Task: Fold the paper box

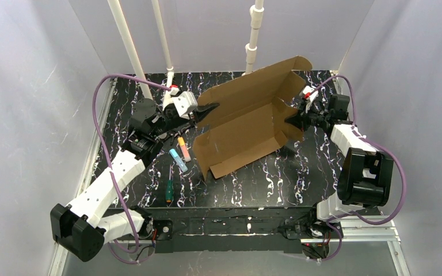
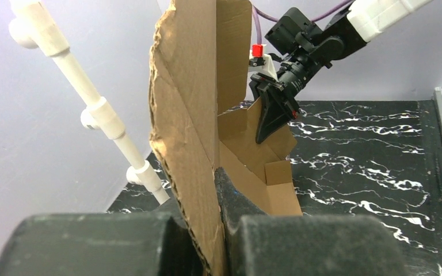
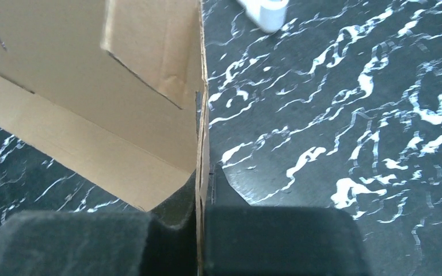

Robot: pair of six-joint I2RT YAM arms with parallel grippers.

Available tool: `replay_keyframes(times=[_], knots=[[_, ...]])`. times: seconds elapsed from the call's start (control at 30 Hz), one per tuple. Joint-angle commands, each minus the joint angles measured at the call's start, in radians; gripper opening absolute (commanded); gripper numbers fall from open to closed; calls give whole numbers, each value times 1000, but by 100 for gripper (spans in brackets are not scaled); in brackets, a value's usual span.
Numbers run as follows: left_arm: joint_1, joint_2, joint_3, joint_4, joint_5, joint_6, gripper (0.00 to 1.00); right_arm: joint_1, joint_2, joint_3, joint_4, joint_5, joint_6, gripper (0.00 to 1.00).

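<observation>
The plain brown corrugated cardboard box (image 1: 247, 123) is matt paper, rough and fluted at its cut edges. My black finger pads (image 2: 299, 247) look dull and grainy. Beneath the box, the black white-veined tabletop (image 1: 253, 184) is smooth and faintly glossy; behind it, the white plastic pipes (image 1: 128, 49) look smooth.

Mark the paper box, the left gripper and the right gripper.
paper box (image 1: 247, 123): top view, middle panel.
left gripper (image 1: 210, 108): top view, between its fingertips.
right gripper (image 1: 290, 120): top view, between its fingertips.
</observation>
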Motion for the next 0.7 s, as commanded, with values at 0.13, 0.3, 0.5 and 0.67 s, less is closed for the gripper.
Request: replay_keyframes(times=[0.13,0.3,0.5,0.67], knots=[[6,66,135,35,10,73,0,35,-59,-50,485,209,287,1],[-7,113,119,36,-1,65,0,83,-33,-122,650,329,300,1],[-13,111,23,38,-16,68,0,89,-53,-298,892,331,294,1],[-14,89,-30,37,-11,41,0,89,-55,-378,988,325,289,1]])
